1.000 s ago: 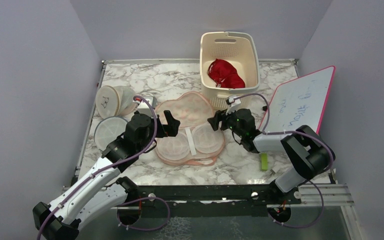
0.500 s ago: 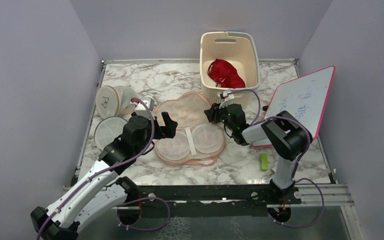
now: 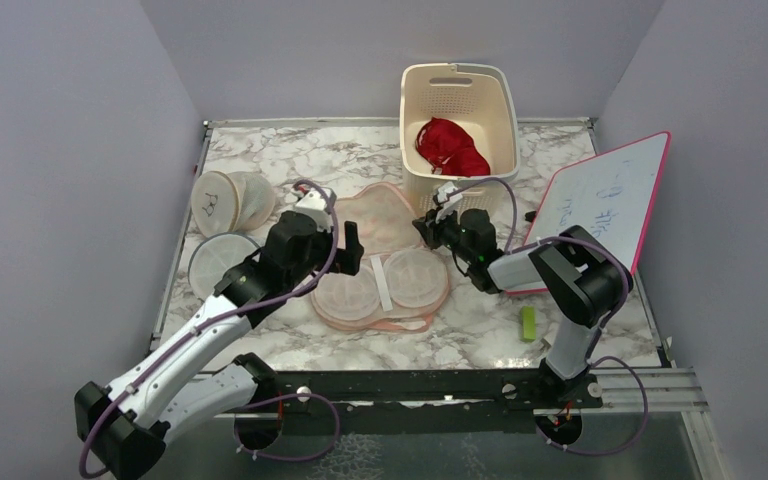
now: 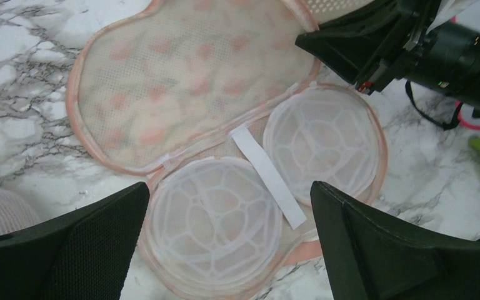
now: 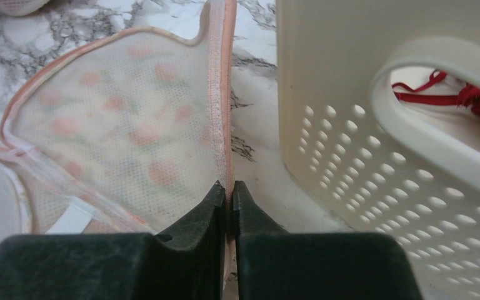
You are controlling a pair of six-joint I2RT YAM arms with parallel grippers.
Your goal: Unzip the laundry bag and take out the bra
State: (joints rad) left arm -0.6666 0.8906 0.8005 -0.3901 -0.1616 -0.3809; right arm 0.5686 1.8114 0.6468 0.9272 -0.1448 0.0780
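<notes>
We pinch our right end effector [image 5: 229, 190] shut on the rim at the right side of the laundry bag [image 3: 385, 220], which lies unzipped, long axis front to back, on the tabletop [image 3: 290, 160] under our wide-open left end effector [image 4: 228, 187], while the bra [image 3: 450, 150] lies in the basket [image 3: 457, 70] just behind.

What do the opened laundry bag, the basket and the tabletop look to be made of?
The laundry bag: fine matte mesh fabric with peach binding; tiny weave holes show. Its round cups: white mesh over seemingly stiffer ribs. The basket: probably cream plastic, smooth, with moulded rows of holes. The tabletop: white with grey veins; real marble or a printed surface, cannot tell.
</notes>
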